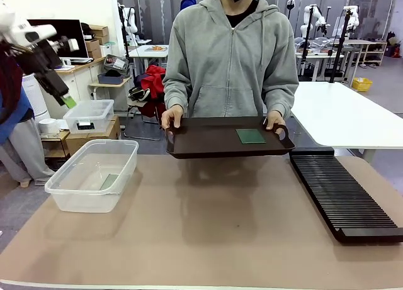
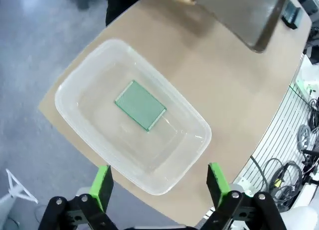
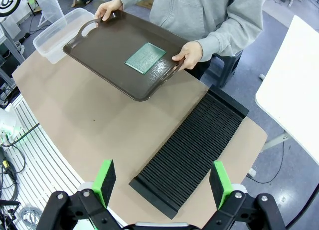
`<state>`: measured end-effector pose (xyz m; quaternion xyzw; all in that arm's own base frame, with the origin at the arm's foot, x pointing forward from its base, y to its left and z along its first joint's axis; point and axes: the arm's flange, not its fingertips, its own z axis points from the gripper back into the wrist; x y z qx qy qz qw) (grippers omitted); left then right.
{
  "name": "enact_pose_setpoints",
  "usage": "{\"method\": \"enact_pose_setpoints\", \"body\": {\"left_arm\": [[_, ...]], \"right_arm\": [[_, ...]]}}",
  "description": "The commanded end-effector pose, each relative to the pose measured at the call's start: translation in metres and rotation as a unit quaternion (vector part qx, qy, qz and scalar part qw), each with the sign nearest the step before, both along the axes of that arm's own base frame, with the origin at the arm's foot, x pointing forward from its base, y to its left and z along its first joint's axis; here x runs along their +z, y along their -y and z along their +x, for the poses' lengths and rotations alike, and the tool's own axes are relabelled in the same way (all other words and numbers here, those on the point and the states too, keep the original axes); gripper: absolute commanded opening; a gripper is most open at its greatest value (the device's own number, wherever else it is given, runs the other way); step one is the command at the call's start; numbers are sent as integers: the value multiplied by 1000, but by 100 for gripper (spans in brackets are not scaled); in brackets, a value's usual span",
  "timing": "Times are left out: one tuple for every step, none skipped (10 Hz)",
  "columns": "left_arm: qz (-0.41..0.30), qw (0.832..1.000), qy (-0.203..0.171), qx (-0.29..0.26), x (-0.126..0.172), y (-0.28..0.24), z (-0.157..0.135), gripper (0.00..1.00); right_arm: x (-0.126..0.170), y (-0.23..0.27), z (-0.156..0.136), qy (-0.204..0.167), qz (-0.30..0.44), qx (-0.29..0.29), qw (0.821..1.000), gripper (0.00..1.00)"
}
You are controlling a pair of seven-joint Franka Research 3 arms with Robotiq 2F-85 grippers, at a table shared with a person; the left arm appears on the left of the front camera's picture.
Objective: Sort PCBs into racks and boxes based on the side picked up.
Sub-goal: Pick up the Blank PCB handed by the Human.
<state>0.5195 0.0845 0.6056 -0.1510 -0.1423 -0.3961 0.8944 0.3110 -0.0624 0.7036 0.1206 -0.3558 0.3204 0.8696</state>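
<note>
The person holds the tray (image 1: 201, 139) with 1 PCB (image 1: 251, 136) lying flat near its right handle (image 1: 281, 131), nearer the right gripper (image 3: 162, 182), which hangs open and empty above the rack (image 3: 192, 145). The left gripper (image 2: 159, 182), also open, hangs over the box (image 2: 89, 75) with a 2nd PCB (image 2: 140, 105) inside.

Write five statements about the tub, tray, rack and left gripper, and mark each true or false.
1. One PCB lies flat in the clear tub. True.
2. The tray rests on the table. False: a person holds it above the table.
3. The tray carries two boards. False: one green board lies on it.
4. The left gripper is open and holds nothing. True.
5. The rack lies right beside the tub. False: it lies at the robot's right, the tub at its left.
</note>
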Motion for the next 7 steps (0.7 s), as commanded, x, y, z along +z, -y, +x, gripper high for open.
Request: {"method": "enact_pose_setpoints", "body": {"left_arm": [[-59, 996, 40, -52, 9, -8, -21, 100], [-75, 994, 60, -60, 17, -7, -30, 100], [-93, 991, 74, -63, 23, -6, -36, 100], [-103, 988, 89, -69, 25, -6, -39, 100], [-112, 986, 103, -73, 25, -6, -43, 100], [-128, 982, 117, -79, 25, -4, -47, 100], [-151, 978, 123, -81, 25, -5, -50, 100]], "right_arm": [[-1, -2, -1, 1, 3, -2, 1000, 100], [-1, -2, -1, 1, 3, -2, 1000, 100], [-1, -2, -1, 1, 3, -2, 1000, 100], [-1, -2, -1, 1, 3, -2, 1000, 100], [-1, -2, -1, 1, 3, -2, 1000, 100], [-1, -2, -1, 1, 3, -2, 1000, 100], [-1, -2, -1, 1, 3, -2, 1000, 100]]}}
